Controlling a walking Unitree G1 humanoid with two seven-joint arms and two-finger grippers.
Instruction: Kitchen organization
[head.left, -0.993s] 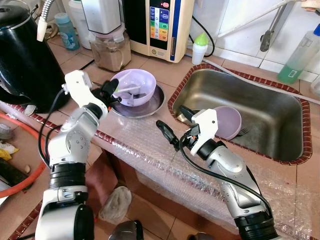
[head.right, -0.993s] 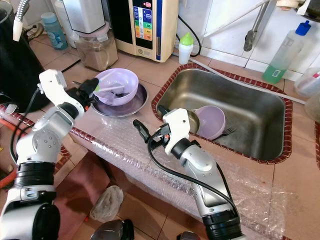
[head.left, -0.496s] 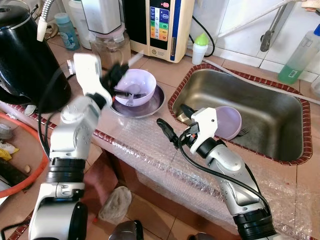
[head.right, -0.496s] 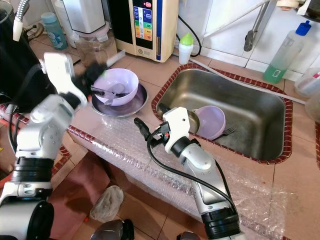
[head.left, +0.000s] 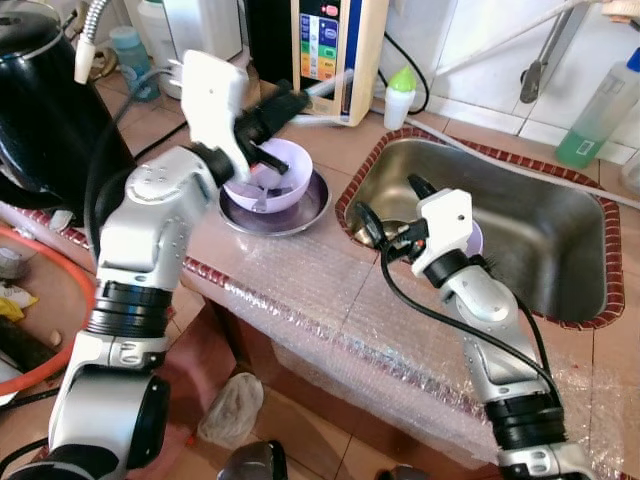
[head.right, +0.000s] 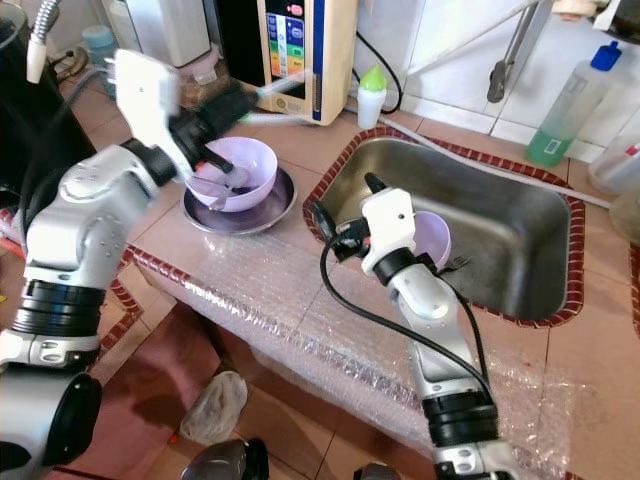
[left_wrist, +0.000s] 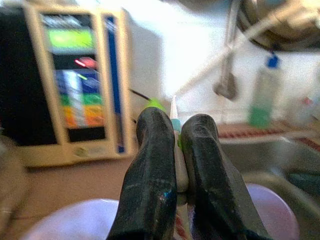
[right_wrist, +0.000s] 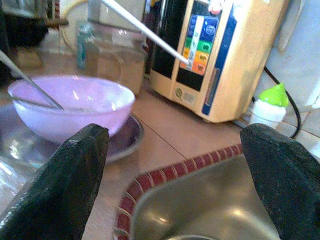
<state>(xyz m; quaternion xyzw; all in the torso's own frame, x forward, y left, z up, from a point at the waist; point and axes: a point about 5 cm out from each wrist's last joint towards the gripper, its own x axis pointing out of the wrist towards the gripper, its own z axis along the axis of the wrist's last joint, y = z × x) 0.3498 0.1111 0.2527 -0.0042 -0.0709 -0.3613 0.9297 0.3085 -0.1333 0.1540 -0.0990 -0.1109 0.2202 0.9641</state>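
Note:
My left gripper (head.left: 285, 105) is raised above the purple bowl (head.left: 272, 178) and is shut on a thin white utensil (head.left: 325, 84) with a teal band, seen close up as the utensil (left_wrist: 174, 116). The bowl sits on a steel plate (head.left: 300, 212) and still holds metal cutlery (right_wrist: 30, 85). My right gripper (head.left: 392, 205) hovers open over the left rim of the steel sink (head.left: 540, 180) with nothing between its fingers (right_wrist: 65, 180). A second purple bowl (head.right: 435, 238) lies in the sink behind it, beside a fork (head.right: 458, 262).
A black kettle (head.left: 45, 110) stands at the left. A microwave oven (head.left: 335, 40), a green-capped bottle (head.left: 400, 95) and a soap bottle (head.left: 598, 110) line the back wall. Bubble wrap (head.left: 330, 310) covers the counter's front edge.
My left gripper lifted the white utensil out of the bowl, up and to the right. My right gripper shifted a little at the sink's rim.

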